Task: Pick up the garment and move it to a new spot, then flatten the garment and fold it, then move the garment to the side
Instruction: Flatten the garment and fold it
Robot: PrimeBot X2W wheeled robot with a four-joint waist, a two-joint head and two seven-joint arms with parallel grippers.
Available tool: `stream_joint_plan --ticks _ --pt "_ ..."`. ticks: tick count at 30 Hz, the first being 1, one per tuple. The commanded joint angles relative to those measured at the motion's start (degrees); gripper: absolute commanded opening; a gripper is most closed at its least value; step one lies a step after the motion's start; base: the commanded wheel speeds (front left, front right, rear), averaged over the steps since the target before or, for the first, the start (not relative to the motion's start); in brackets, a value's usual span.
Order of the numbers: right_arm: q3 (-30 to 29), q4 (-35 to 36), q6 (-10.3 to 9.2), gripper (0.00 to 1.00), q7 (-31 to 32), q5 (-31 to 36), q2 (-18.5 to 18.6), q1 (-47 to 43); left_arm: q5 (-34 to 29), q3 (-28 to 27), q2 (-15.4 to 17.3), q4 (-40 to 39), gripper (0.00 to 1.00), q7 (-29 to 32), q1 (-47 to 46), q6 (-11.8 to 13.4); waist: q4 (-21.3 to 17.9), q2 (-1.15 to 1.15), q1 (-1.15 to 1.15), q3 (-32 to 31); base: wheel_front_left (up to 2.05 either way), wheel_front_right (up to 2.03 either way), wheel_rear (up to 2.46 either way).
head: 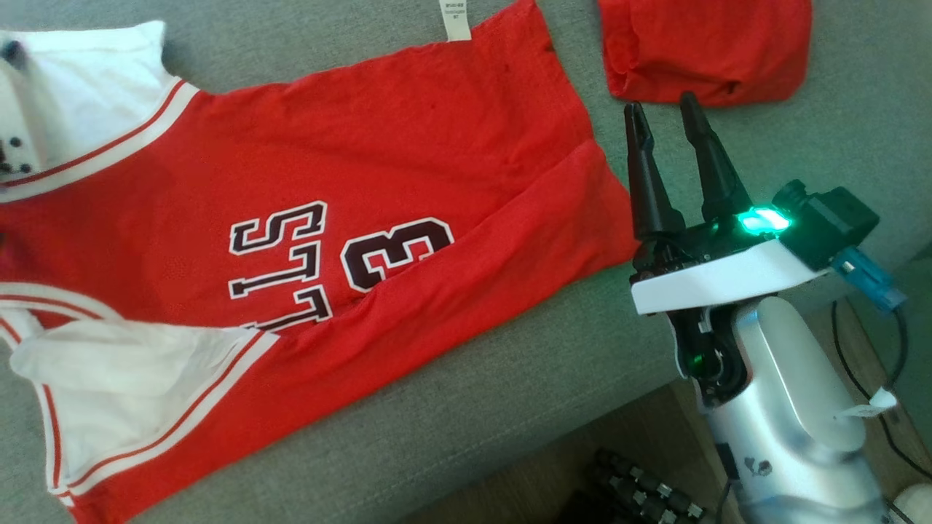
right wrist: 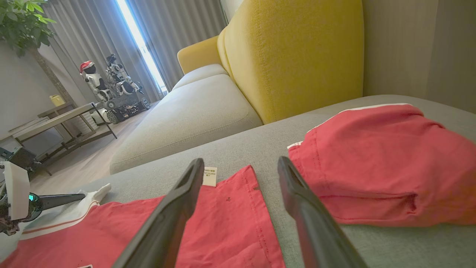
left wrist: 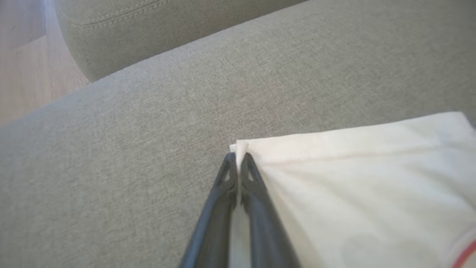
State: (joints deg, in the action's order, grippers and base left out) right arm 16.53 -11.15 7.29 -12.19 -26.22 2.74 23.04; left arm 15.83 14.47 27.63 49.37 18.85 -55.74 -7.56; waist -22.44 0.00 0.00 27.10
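The garment [head: 408, 145] is a red jersey with white sleeves and dark lettering, spread across the grey sofa seat [head: 473, 407]. My left gripper [left wrist: 237, 156] is shut on the corner of a white sleeve [left wrist: 353, 178], and the fabric edge shows between its fingertips. The right wrist view has that left gripper [right wrist: 80, 196] at the far left, at the sleeve tip. My right gripper [head: 666, 113] stands open with nothing between its fingers. It is just off the jersey's hem [right wrist: 223, 223], with the right gripper [right wrist: 240, 163] pointing past the hem label.
A folded red garment [head: 710, 47] lies beyond my right gripper, the same red piece [right wrist: 390, 163] seen close on the right. A yellow backrest [right wrist: 297, 52] rises behind it. The seat's front edge drops to wooden floor [head: 524, 480]. Another robot [right wrist: 111, 82] and a table [right wrist: 63, 119] stand far off.
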Motion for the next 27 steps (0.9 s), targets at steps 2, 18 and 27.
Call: stream_joint_plan --ticks 2,18,27 --pt "0.6 1.4 0.20 1.00 -0.6 0.0 0.1 0.8 2.1 -0.3 1.9 -0.9 0.00 0.2 -1.9 0.1 0.5 0.00 0.00 -0.1 0.00 0.00 0.00" --pt "-6.4 -3.1 0.20 1.00 12.7 3.8 1.9 9.8 7.7 2.2 -1.5 -9.8 0.00 -16.7 -0.4 0.1 11.1 0.00 0.00 -1.6 0.00 0.00 0.00" --pt "-1.8 -11.9 0.20 1.00 20.9 1.4 14.2 17.4 8.5 4.0 -5.4 -18.8 0.00 -21.1 6.1 0.9 19.0 0.00 0.00 -1.3 0.00 0.00 0.00"
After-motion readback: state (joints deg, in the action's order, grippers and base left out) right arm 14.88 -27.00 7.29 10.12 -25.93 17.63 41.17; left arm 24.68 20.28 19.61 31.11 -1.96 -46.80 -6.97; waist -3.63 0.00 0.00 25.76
